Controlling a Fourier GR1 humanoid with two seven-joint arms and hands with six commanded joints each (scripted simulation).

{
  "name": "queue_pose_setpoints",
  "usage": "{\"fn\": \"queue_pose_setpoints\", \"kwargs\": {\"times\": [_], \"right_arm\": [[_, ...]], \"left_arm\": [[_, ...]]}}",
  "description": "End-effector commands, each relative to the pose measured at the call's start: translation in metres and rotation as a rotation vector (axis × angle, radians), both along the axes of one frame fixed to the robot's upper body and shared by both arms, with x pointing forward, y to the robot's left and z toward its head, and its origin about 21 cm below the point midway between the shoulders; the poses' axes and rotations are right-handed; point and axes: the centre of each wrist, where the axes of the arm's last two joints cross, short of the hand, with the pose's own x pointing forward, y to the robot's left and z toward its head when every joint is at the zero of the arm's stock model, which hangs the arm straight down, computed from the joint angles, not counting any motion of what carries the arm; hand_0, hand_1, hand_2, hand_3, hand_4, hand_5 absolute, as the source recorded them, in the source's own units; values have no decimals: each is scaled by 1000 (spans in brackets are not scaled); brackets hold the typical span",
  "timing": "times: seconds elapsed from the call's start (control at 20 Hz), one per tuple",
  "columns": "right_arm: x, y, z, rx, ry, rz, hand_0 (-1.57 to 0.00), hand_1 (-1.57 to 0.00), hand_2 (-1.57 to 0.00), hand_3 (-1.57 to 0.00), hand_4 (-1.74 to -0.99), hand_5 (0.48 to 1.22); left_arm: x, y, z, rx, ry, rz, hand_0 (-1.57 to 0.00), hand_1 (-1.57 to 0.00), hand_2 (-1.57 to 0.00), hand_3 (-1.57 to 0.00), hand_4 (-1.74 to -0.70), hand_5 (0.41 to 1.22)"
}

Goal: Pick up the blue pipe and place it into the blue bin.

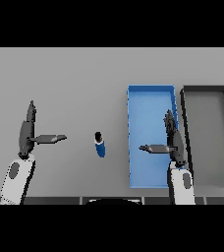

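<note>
Two containers sat on the right half of the grey table point(74, 78). The blue bin point(133, 147), a long shallow rectangle running away from the robot, held nothing that could be seen; its blue floor showed bare along its length. Just beside it on the right stood a dark-walled bin point(184, 118) with a grey floor, cut off by the picture's right edge, and nothing showed inside it either.

The blue pipe point(100, 146) lay on the table just to the left of the blue bin, outside it and not touching its wall. It was a short piece, blue along its body with a dark end pointing away from the robot.

The right hand point(175, 142) hovered over the right side of the blue bin, near the wall it shares a gap with the dark bin. Its fingers were straight and pointed away from the robot, the thumb stuck out to the left, and it held nothing.

The left hand point(26, 133) showed well to the left of the pipe, likewise with fingers straight and thumb spread toward the pipe, holding nothing. Bare table lay between each hand and the pipe.
</note>
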Motion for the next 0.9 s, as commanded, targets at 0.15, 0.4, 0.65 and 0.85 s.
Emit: {"fn": "queue_pose_setpoints", "kwargs": {"times": [0.15, 0.4, 0.65, 0.85], "right_arm": [[-4, -5, -1, -1, -4, -2, 1, 1, 1, 1, -1222, 603], [-26, -24, 9, -187, -105, 105, 1, 1, 1, 1, -1230, 601], [-29, -22, 12, -244, -70, 136, 1, 1, 1, 1, -1226, 593], [-28, -24, 18, -249, -87, 138, 1, 1, 1, 1, -1215, 587]], "left_arm": [[-3, -4, -1, 1, -13, -6, 1, 1, 1, 1, -1006, 586], [-28, 18, -1, 133, -13, -261, 1, 1, 1, 1, -1011, 588], [-29, 22, 2, 151, -5, -348, 1, 1, 1, 1, -1009, 589], [-39, 14, 4, 140, 12, -494, 1, 1, 1, 1, -1020, 582]]}}
